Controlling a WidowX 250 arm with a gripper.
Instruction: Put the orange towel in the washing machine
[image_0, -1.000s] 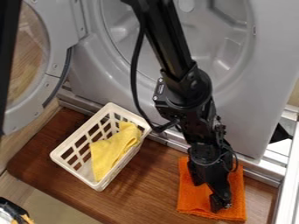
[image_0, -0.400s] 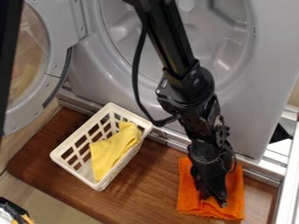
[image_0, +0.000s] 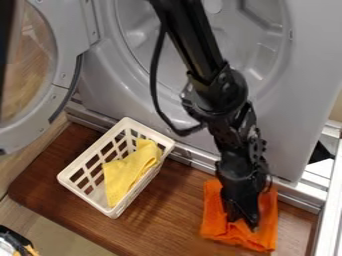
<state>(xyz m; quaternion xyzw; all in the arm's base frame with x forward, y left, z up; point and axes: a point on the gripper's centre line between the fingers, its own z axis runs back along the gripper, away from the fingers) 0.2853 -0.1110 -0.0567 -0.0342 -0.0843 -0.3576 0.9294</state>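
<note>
The orange towel lies on the brown wood-grain table, at the foot of the washing machine. The arm hangs in front of the round drum opening, directing the black fingers steeply down into the cloth. The fingers are drawn partly together, with a raised fold of towel apparently clamped between them; their dark tips overlap the cloth, so the depth of the grip cannot be confirmed. Gathering the middle of the towel would suit a vertical lift, with loose edges hanging below.

The machine door stands swung open at the left, leaving access to the drum. The next step calls for raising the towel above the sill, then carrying it inward. A shallow grip could release the fold; a trailing corner could catch on the lower rim.

The white slatted basket is set at an angle, well apart from the towel, and contains a yellow cloth draped against its right-hand side. A metal rail runs between table and machine. Pale flooring borders the table at lower left.
</note>
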